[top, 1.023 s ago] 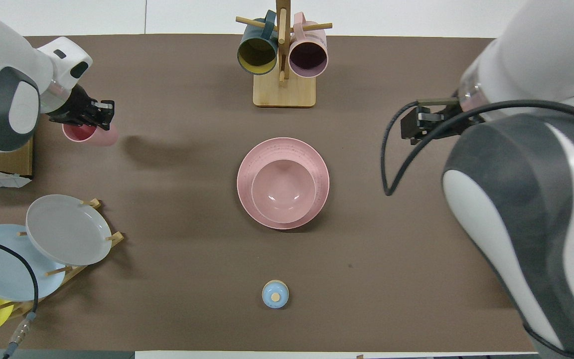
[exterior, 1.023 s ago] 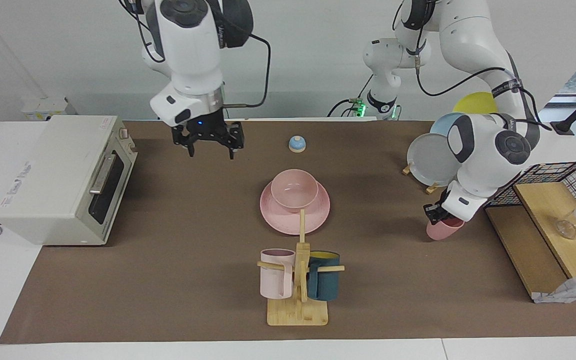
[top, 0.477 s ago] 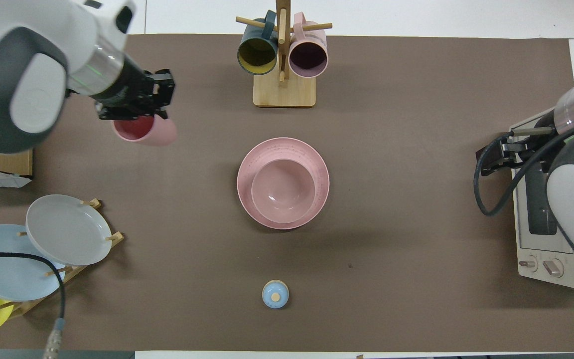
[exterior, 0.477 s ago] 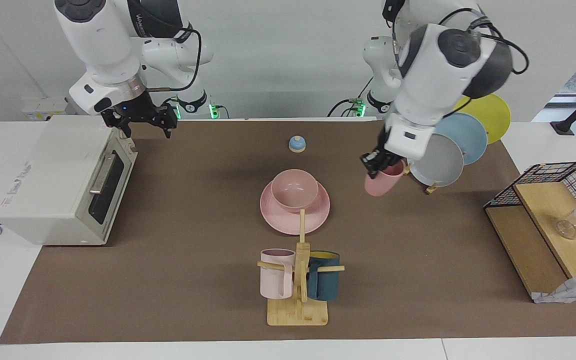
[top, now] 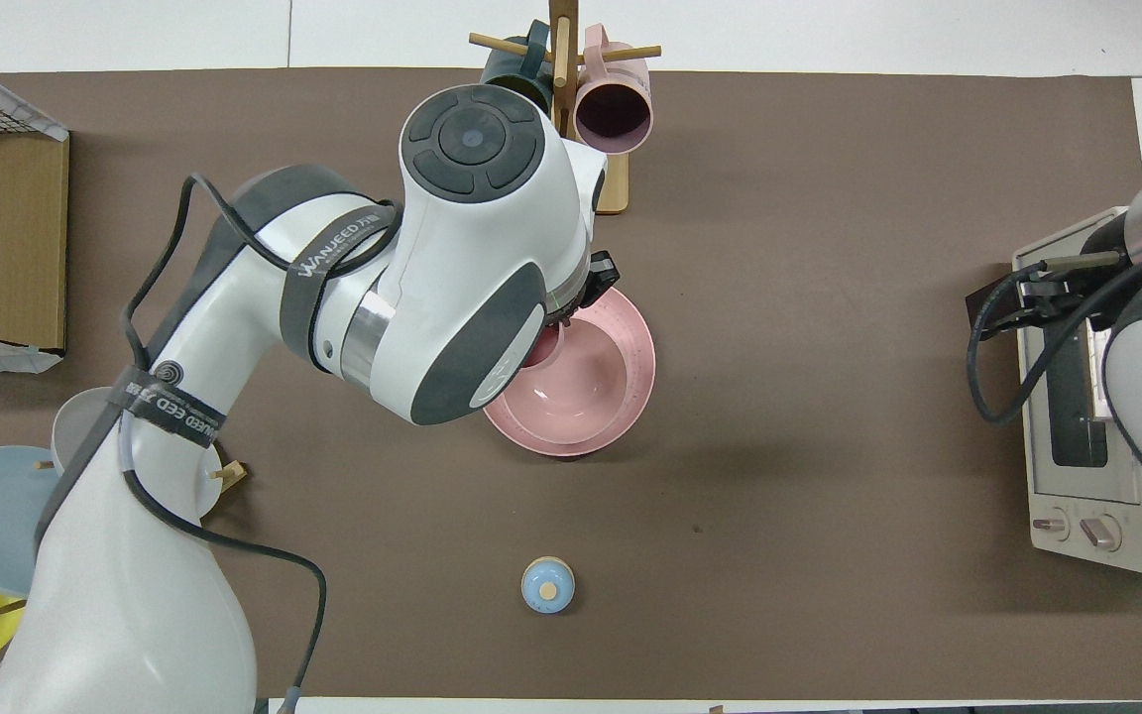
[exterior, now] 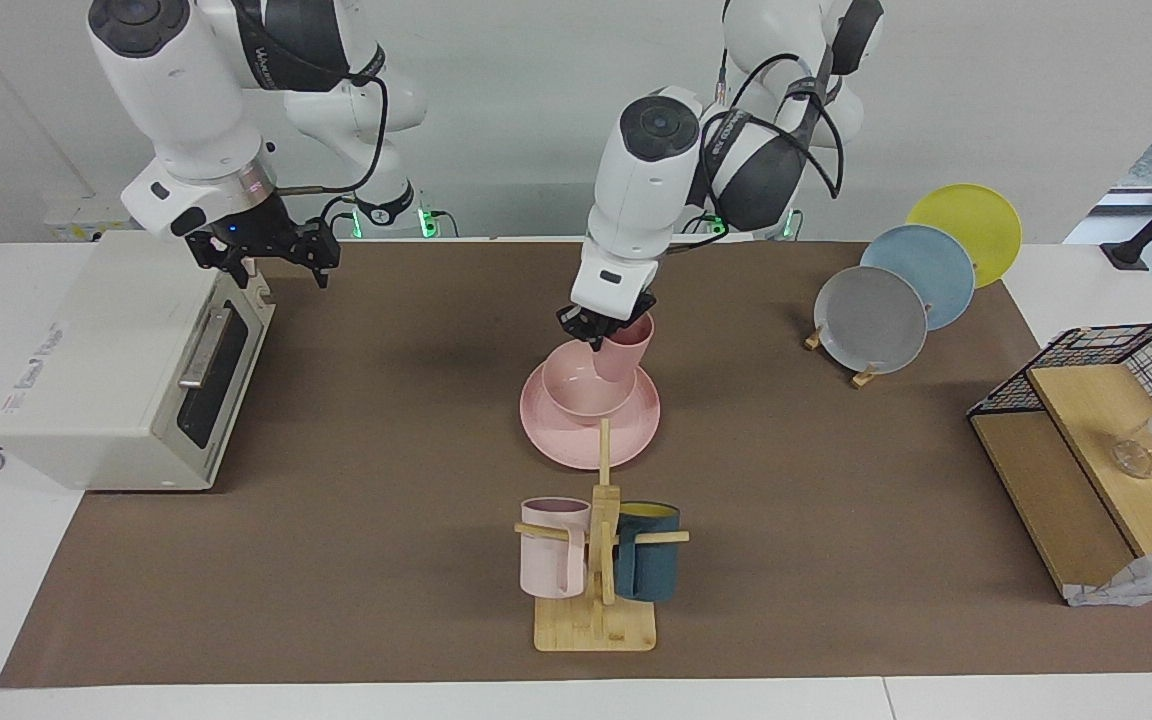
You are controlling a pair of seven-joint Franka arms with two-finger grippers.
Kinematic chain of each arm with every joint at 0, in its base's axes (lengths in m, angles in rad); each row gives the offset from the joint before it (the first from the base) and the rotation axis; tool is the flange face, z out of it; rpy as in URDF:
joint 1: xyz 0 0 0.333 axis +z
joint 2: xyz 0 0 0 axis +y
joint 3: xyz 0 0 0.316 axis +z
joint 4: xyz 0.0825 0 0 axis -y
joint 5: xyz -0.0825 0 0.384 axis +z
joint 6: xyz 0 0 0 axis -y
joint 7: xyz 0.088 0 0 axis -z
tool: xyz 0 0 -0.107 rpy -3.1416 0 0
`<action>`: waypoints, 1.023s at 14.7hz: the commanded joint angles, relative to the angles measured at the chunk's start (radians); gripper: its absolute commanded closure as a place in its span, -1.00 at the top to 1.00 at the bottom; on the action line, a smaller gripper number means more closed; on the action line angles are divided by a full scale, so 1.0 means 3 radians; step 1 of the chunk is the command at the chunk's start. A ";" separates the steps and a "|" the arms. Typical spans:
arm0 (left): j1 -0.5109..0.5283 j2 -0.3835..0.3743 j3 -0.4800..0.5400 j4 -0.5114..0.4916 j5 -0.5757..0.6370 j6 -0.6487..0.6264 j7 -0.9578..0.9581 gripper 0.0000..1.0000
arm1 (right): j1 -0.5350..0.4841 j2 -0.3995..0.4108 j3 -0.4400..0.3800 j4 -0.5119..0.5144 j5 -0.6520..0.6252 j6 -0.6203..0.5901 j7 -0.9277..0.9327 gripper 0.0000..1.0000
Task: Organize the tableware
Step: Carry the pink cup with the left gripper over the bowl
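The pink plate (exterior: 564,443) lies at the table's middle with the pink bowl (exterior: 573,392) on it. My left gripper (exterior: 603,331) is shut on the rim of the pink cup (exterior: 627,352) and holds it tilted over the bowl, its base down at the bowl's rim. I cannot tell whether cup and bowl touch. In the overhead view the left arm covers only the upper left part of the plate (top: 636,342) and the bowl (top: 591,382); only a sliver of the cup (top: 542,349) shows. My right gripper (exterior: 262,264) is open and empty, waiting over the toaster oven's corner.
A toaster oven (exterior: 106,350) stands at the right arm's end. A wooden mug rack (exterior: 596,620) holds a pale pink mug (exterior: 551,548) and a teal mug (exterior: 647,566). Grey (exterior: 871,318), blue and yellow plates stand in a rack. A small blue knob (top: 547,584) lies near the robots.
My left arm has carried the pink cup from its own end of the table to over the bowl. My right gripper moved from the table to the toaster oven.
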 commanded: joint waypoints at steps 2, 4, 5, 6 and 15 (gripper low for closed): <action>-0.0136 -0.0012 0.0053 -0.0322 0.0083 0.0306 -0.0187 -1.00 | -0.0044 -0.0151 0.0007 -0.0099 0.0054 0.0002 -0.0160 1.00; -0.0177 0.0024 0.0053 -0.0363 0.0083 0.0357 -0.0207 -1.00 | -0.0044 -0.0171 0.0007 -0.0089 0.0054 -0.0059 -0.0196 1.00; -0.0182 0.0055 0.0053 -0.0389 0.0083 0.0398 -0.0212 -1.00 | -0.0079 -0.0176 0.0002 -0.0073 0.0054 -0.0085 -0.0211 1.00; -0.0182 0.0060 0.0048 -0.0429 0.0083 0.0454 -0.0238 -1.00 | -0.0181 -0.0176 0.0002 -0.0083 0.0064 -0.0090 -0.0262 1.00; -0.0254 0.0060 0.0048 -0.0645 0.0093 0.0644 -0.0223 0.26 | -0.0248 -0.0166 0.0007 -0.0058 0.0197 -0.0120 -0.0329 1.00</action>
